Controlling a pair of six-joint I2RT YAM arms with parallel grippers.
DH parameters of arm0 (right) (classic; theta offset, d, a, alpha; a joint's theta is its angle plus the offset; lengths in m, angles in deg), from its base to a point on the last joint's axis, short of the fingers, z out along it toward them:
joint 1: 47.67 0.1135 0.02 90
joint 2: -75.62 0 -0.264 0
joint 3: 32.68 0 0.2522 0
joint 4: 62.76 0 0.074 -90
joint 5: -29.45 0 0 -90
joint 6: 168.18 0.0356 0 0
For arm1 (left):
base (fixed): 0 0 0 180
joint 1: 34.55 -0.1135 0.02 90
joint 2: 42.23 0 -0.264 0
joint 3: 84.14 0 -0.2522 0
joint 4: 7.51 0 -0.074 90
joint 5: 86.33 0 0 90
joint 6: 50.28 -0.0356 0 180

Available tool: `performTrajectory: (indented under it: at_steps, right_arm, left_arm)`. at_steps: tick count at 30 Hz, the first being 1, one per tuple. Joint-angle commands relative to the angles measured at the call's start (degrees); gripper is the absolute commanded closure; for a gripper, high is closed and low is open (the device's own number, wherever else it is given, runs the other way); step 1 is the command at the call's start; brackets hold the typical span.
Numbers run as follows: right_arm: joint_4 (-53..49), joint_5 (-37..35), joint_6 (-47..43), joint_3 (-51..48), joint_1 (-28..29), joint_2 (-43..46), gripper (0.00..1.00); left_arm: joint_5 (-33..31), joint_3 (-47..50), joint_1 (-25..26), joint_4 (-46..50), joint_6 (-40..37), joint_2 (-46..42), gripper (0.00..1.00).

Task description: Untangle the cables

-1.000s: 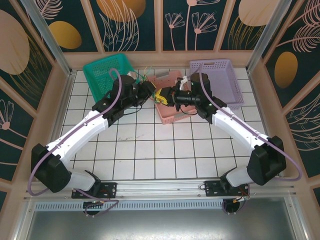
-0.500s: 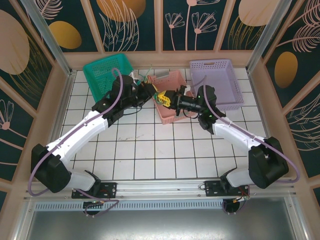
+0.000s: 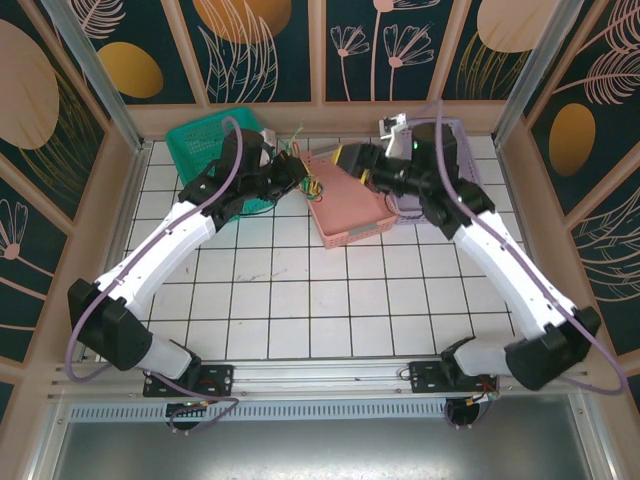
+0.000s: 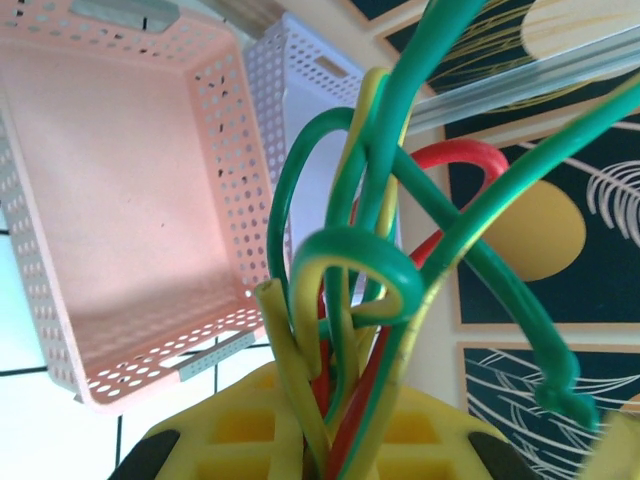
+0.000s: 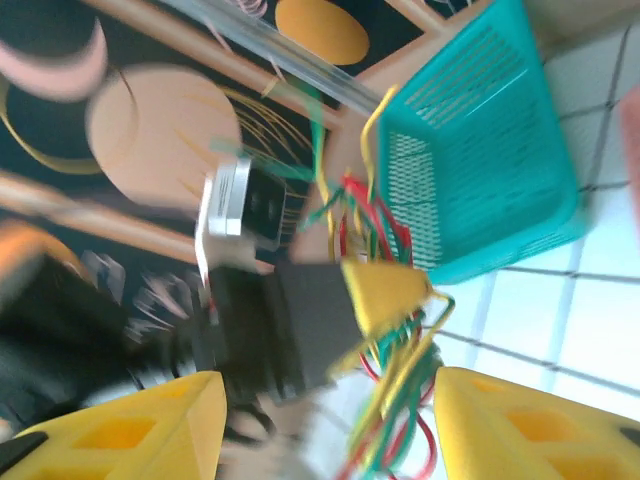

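Cables (image 4: 345, 290) clamped in left end effector (image 3: 298, 174), over worktop (image 3: 300, 300) far edge | right end effector (image 3: 347, 158) jaws apart, empty, near cables, above pink basket (image 3: 355, 215)

White tiled floor (image 3: 300, 300); dark teal wall panels (image 3: 270, 50), gold-and-pink plant motifs, wood-framed; lighting seemingly even.
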Motion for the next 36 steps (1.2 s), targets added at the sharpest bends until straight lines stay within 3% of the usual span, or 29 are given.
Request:
performTrajectory:
  at_steps: [1, 4, 6, 9, 13, 17, 22, 27, 31, 36]
  right_arm:
    - [0.24, -22.97, -43.61, -10.00, 12.86, 10.29, 0.40]
    - [16.56, -34.15, -66.21, -24.15, 20.86, 18.08, 0.26]
    - [23.92, -35.91, -78.11, -27.76, 22.47, 18.35, 0.22]
    - [26.86, -39.47, -87.50, -26.35, 24.30, 13.55, 0.15]
    - [29.16, -40.24, -93.29, -25.04, 24.37, 8.02, 0.17]
    - [29.29, -41.18, -92.26, -23.27, 24.29, 3.72, 0.26]
    - [26.38, -39.95, -85.72, -19.86, 22.71, 1.35, 0.61]
    - [23.92, -38.76, -80.58, -18.01, 21.75, -0.14, 0.76]
    - [22.07, -37.83, -74.75, -16.56, 21.54, -1.19, 1.00]
    - [16.17, -33.64, -56.77, -13.68, 18.87, -0.82, 1.00]
  left_arm:
    - [1.63, -4.47, -0.02, 8.17, -2.70, 2.06, 1.00]
    - [2.20, -6.75, 0.05, 10.34, -3.44, 3.51, 1.00]
    - [2.74, -7.70, 0.03, 11.09, -3.78, 4.17, 1.00]
    - [3.58, -8.02, 0.09, 11.39, -3.88, 4.64, 1.00]
    - [3.94, -7.96, 0.02, 10.97, -3.78, 4.81, 1.00]
    - [4.40, -8.18, 0.03, 10.31, -3.40, 4.90, 1.00]
    - [4.66, -8.04, 0.03, 9.66, -3.13, 5.06, 1.00]
    - [5.43, -7.80, 0.08, 8.76, -2.68, 4.90, 1.00]
    - [5.28, -7.15, 0.09, 7.47, -2.30, 4.60, 1.00]
    - [3.62, -3.86, 0.09, 2.54, -0.42, 1.98, 1.00]
